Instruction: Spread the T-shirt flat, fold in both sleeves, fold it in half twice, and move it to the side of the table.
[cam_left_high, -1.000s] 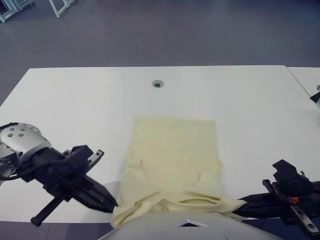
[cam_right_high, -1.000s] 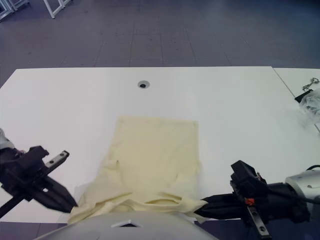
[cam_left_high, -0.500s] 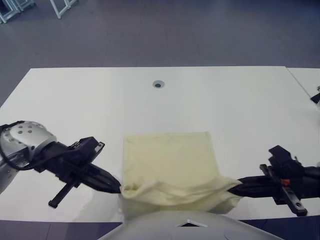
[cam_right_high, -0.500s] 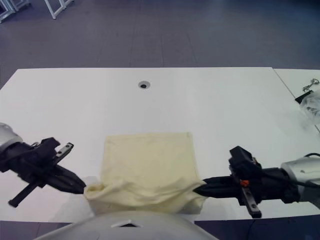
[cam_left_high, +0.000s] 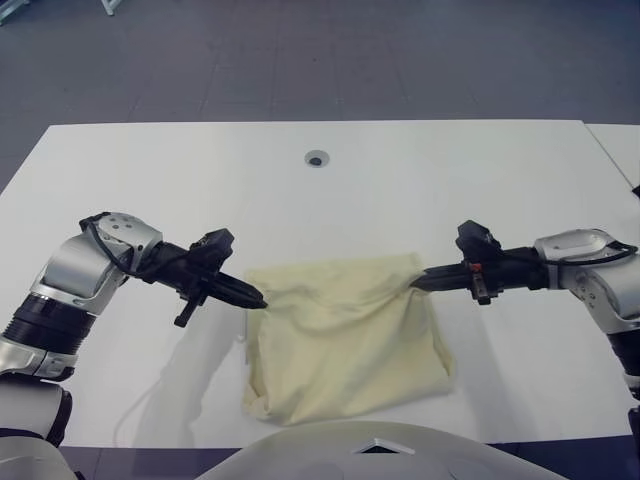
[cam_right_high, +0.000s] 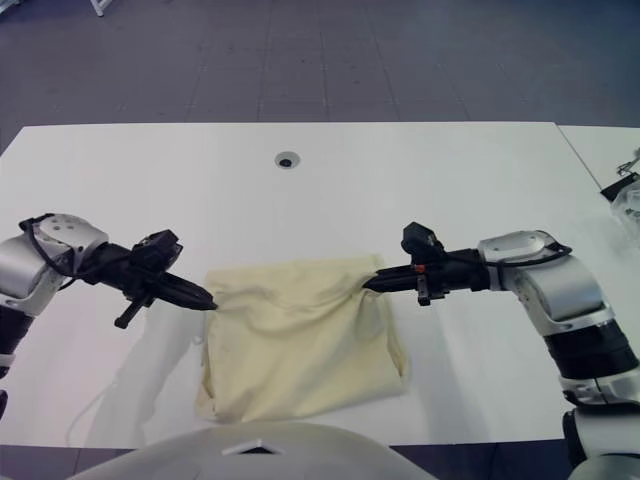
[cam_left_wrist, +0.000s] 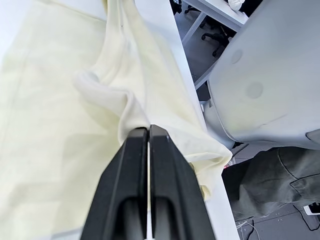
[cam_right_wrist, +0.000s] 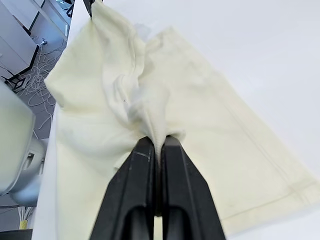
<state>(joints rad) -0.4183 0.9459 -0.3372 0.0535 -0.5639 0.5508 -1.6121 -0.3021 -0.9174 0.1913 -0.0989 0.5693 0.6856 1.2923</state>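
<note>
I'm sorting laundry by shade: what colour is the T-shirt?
Pale yellow, plain with no pattern; the T-shirt shows best in the left eye view.

Left claw (cam_left_high: 258, 302) pinches the T-shirt (cam_left_high: 345, 340); right claw (cam_left_high: 418, 284) likewise.

One pale yellow T-shirt (cam_left_high: 345, 335), one white table (cam_left_high: 150, 180) under it, two grippers, left gripper (cam_left_high: 258, 300) and right gripper (cam_left_high: 418, 284) at the T-shirt's far corners, one round hole (cam_left_high: 317, 158) beyond it
</note>
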